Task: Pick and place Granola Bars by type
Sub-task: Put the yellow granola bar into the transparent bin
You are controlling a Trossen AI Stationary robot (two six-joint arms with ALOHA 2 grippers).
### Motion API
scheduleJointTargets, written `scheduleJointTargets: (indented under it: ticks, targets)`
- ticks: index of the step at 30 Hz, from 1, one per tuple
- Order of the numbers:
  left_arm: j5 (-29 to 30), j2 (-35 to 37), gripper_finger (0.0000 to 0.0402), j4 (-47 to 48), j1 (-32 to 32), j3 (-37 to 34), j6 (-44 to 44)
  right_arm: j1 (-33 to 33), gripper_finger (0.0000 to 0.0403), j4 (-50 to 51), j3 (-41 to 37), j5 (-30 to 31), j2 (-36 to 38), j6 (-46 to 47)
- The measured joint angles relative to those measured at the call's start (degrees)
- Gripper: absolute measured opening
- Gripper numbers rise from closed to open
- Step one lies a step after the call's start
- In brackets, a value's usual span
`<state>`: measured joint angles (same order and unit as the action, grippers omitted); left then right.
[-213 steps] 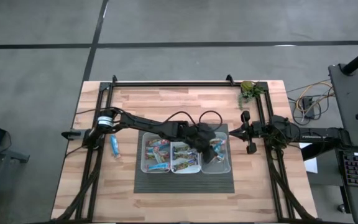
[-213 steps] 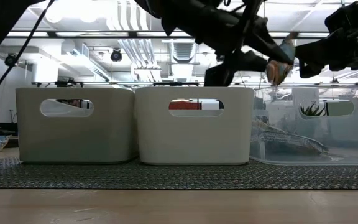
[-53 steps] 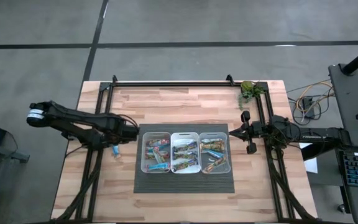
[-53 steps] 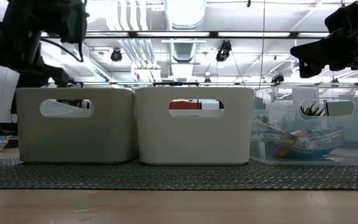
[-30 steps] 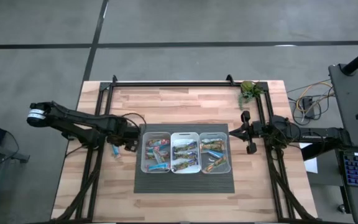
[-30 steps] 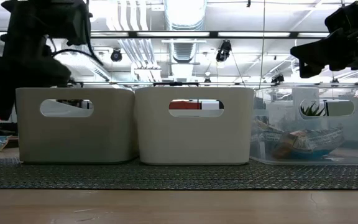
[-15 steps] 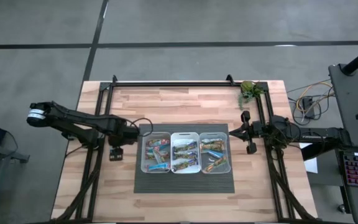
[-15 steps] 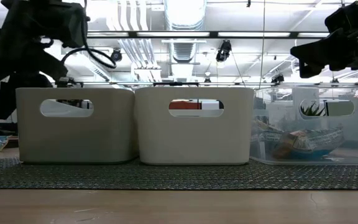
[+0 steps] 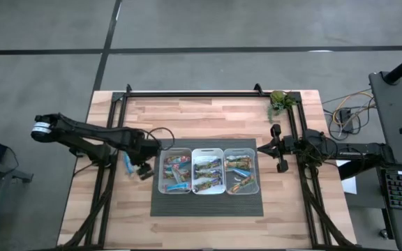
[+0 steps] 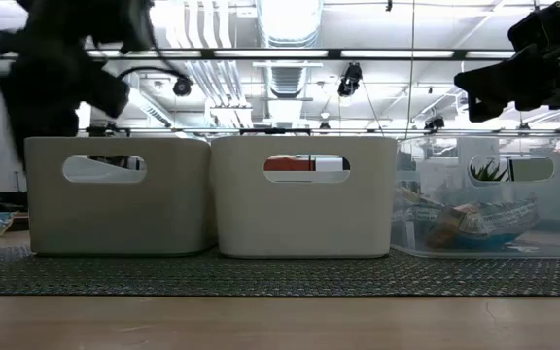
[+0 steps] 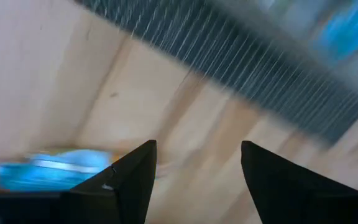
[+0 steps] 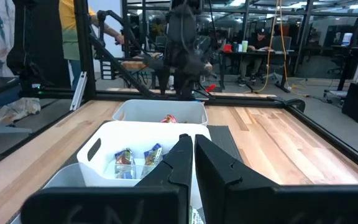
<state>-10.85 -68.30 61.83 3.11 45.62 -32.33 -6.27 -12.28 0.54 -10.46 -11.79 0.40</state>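
In the high view you see a table [image 9: 208, 111] of pale wooden planks with a dark ribbed mat [image 9: 208, 206] in its middle. On the mat stand three rectangular plastic bins [image 9: 209, 171] in one row, touching side by side, and each one holds flat foil-wrapped granola bars [image 9: 177, 171]. One blue bar [image 9: 128, 163] lies alone on the bare wood, just beside the mat's left edge. The left end effector [image 9: 144, 170] hangs near this bar, between it and the left bin. The right arm waits at the right side of the bins, with its end effector [image 9: 279, 148] over the wood.

In the low view the two nearer bins look opaque and off-white with oval handle holes, and the third bin [image 10: 494, 199] is clear, so you can see crinkled wrappers through its wall. The left arm is a dark, blurred shape above the left bin.

In the left wrist view the two dark pointed fingers [image 11: 129, 183] stand wide apart with nothing between them. Beyond them lies the smooth wood grain, the ribbed mat edge and the shiny blue bar, close to one finger.

In the right wrist view the two fingers [image 12: 180, 165] are pressed together, holding nothing, and they point along the row of bins.
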Motion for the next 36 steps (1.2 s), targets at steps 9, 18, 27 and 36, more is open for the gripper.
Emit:
scheduleJointTargets:
  ticks: [9,18,27,36]
  targets:
    - [4.58,0.08,0.0216,-5.21,-1.22,9.42,-45.94,-0.02,0.0009,-0.01,0.00,0.00,0.00,0.00]
    - [7.48,0.08,0.0216,-4.21,-1.51,9.19,-76.29,0.00,0.0009,-0.02,0.01,0.00,0.02,0.00]
    - [3.64,-1.33,0.0216,1.82,-0.41,5.83,-93.24,-0.02,0.0009,0.01,0.00,0.00,0.02,0.00]
    - [2.91,-1.45,0.0216,5.66,-0.15,4.00,-100.85,0.00,0.0009,0.01,0.00,0.00,0.00,0.00]
